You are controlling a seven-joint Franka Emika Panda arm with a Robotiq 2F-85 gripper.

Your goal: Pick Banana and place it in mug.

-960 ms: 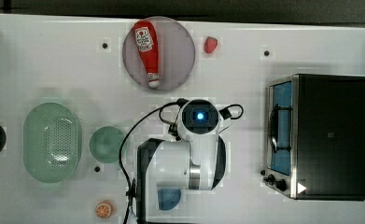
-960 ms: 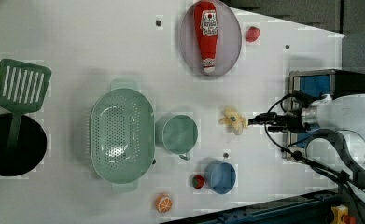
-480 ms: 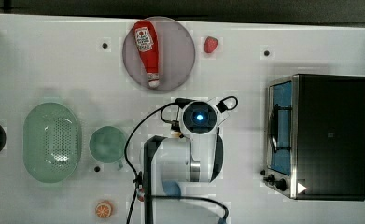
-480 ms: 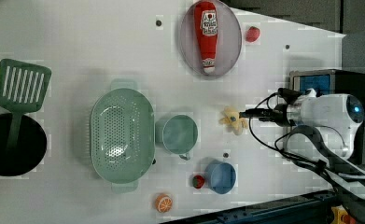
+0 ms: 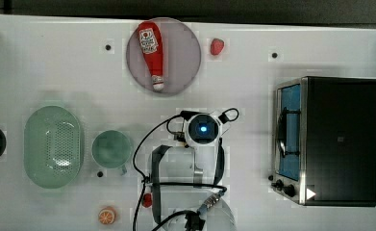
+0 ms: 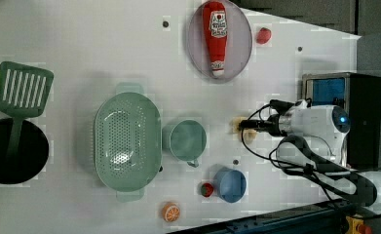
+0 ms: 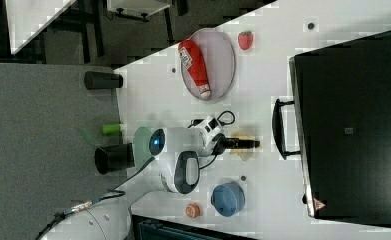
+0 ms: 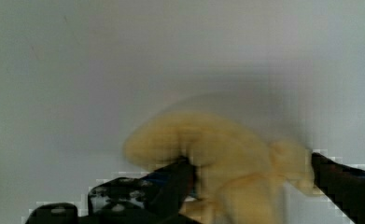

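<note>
A: Between the spread fingers [image 8: 171,182] in the wrist view, what lay there?

B: The banana [image 8: 217,154], pale yellow, on the white table [image 8: 101,70]. The gripper [image 8: 252,179] was open, one dark finger on each side of it, not clamped.

A: And in the left view?

B: The gripper [image 6: 250,125] was at the banana [image 6: 236,125]. The mug [image 6: 188,140] stood well apart, toward the left view's left, beside the basket [image 6: 127,141]. Farther off, the ketchup bottle [image 6: 216,36] lay on its plate [image 6: 241,44].
</note>
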